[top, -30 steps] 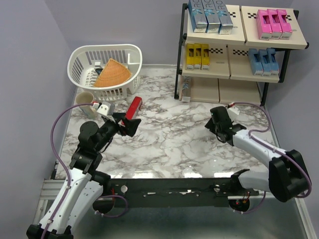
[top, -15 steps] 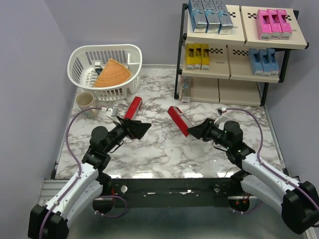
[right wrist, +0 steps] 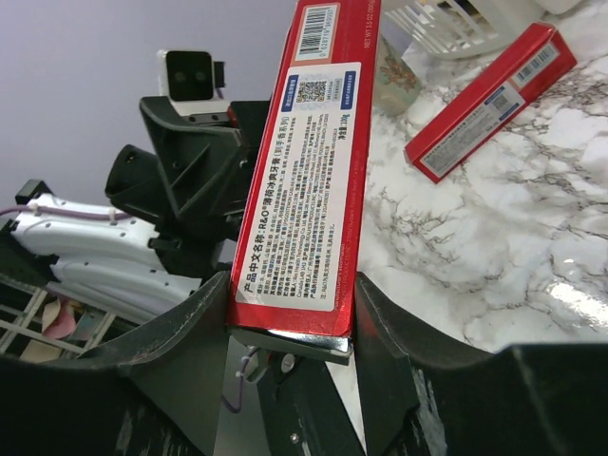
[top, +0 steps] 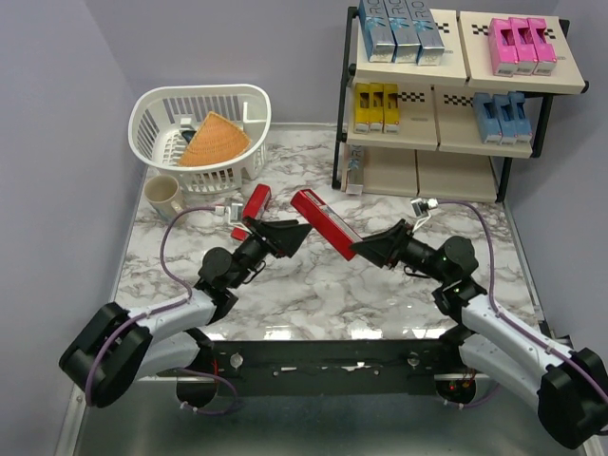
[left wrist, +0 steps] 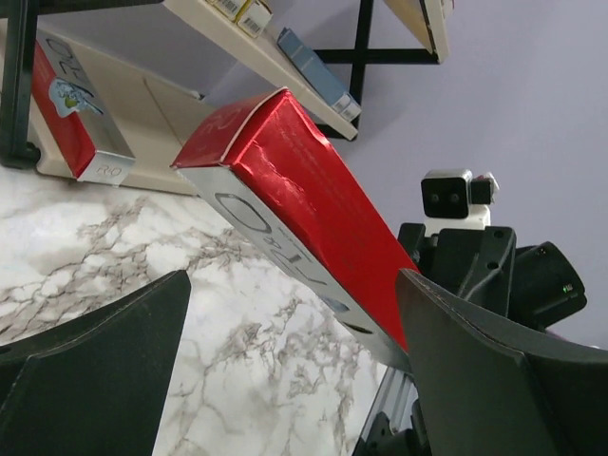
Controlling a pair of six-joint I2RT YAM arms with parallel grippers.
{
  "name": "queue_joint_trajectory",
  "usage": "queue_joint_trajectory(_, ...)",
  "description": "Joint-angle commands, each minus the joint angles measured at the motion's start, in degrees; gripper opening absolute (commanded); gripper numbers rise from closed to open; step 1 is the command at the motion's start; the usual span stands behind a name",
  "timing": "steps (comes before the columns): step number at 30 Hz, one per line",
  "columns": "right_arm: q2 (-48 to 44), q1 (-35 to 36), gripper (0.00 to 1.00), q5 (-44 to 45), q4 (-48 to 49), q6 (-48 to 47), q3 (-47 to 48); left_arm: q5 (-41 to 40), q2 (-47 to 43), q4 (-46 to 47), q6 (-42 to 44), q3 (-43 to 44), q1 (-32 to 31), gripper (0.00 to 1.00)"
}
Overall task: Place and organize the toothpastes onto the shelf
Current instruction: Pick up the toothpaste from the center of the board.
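Observation:
My right gripper (top: 361, 250) is shut on the lower end of a red toothpaste carton (top: 321, 221), holding it tilted above the table's middle. In the right wrist view the carton (right wrist: 304, 161) sits clamped in the gripper (right wrist: 290, 323). My left gripper (top: 296, 233) stands open facing it. In the left wrist view the carton (left wrist: 304, 209) runs toward the right finger (left wrist: 503, 380); I cannot tell whether they touch. A second red carton (top: 255, 203) lies flat on the marble. The shelf (top: 446, 138) holds silver-blue (top: 401, 30), pink (top: 521, 45), yellow (top: 375, 106) and light blue (top: 501, 116) toothpastes. A red one (top: 353, 176) stands on its bottom tier.
A white basket (top: 204, 123) holding an orange wedge-shaped thing (top: 214, 142) stands at the back left, with a beige cup (top: 163, 195) in front of it. The loose red carton (right wrist: 484, 104) lies just behind my left gripper.
Both grippers have come toward the table's middle. The right one has carried the red carton up and to the left, and the left one has moved right to face it.

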Motion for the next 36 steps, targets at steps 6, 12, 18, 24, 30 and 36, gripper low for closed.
queue_joint_trajectory(6, 1.7, 0.5, 0.44, -4.6, 10.1, 6.3, -0.2, -5.4, 20.3, 36.2, -5.1, 2.1, -1.6, 0.99)
queue_joint_trajectory(12, 2.3, 0.5, 0.44, -4.6, 10.0, 7.3, -0.4, -2.5, 18.9, 36.2, 2.5, 5.4, -3.1, 0.99)
queue_joint_trajectory(18, 3.1, 0.5, 0.44, -5.1, 11.2, 8.2, -0.3, -3.3, 19.0, 36.1, 0.9, 6.3, -3.0, 0.99)
queue_joint_trajectory(24, 5.4, 0.4, 0.44, -7.0, 14.7, 11.2, 0.2, -3.1, 21.3, 36.2, -1.6, 8.1, -3.1, 0.99)
queue_joint_trajectory(30, 6.2, 0.5, 0.44, -7.5, 15.0, 12.6, 0.1, -4.3, 20.3, 36.2, -2.1, 9.0, -3.1, 0.99)
queue_joint_trajectory(36, 7.5, 0.5, 0.49, -6.4, 9.9, 11.3, 0.6, -4.8, 18.2, 36.2, -4.4, 7.8, -3.1, 0.98)
